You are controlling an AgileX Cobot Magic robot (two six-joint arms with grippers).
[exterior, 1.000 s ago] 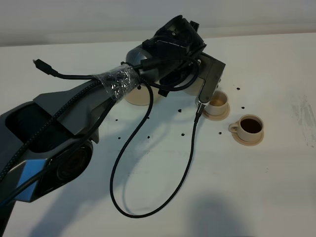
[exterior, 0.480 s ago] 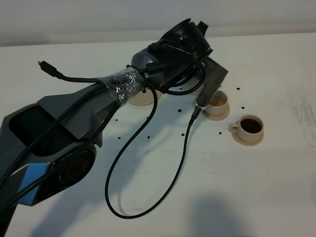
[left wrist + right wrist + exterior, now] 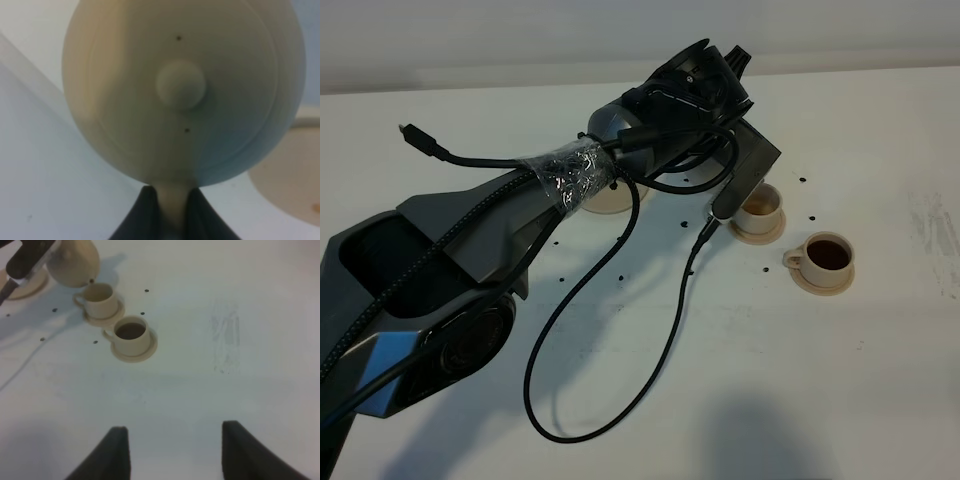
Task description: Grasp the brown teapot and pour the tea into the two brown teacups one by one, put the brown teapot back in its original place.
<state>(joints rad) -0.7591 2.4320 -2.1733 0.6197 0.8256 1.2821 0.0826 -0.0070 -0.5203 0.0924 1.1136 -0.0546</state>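
Observation:
In the left wrist view the brown teapot (image 3: 181, 85) fills the frame, lid and knob facing the camera. My left gripper (image 3: 172, 195) is shut on its loop handle. The right wrist view shows the teapot (image 3: 75, 262) held in the air and tilted, with its spout just over the nearer-to-it teacup (image 3: 97, 296). The second teacup (image 3: 131, 335) holds dark tea. In the exterior high view the left arm (image 3: 700, 95) hides the teapot; both teacups (image 3: 758, 208) (image 3: 825, 257) sit on their saucers. The wide saucer (image 3: 610, 200) is bare. My right gripper (image 3: 175, 455) hangs open, away from everything.
A black cable (image 3: 620, 330) loops from the left arm across the white table (image 3: 880, 380). Small dark specks (image 3: 765, 270) dot the table around the cups. A faint scuffed patch (image 3: 225, 335) marks the table to the right of the cups.
The left wrist has shifted a little to the right and rolled with the teapot in its grip. The cable loop has swung leftward. The cups have not moved.

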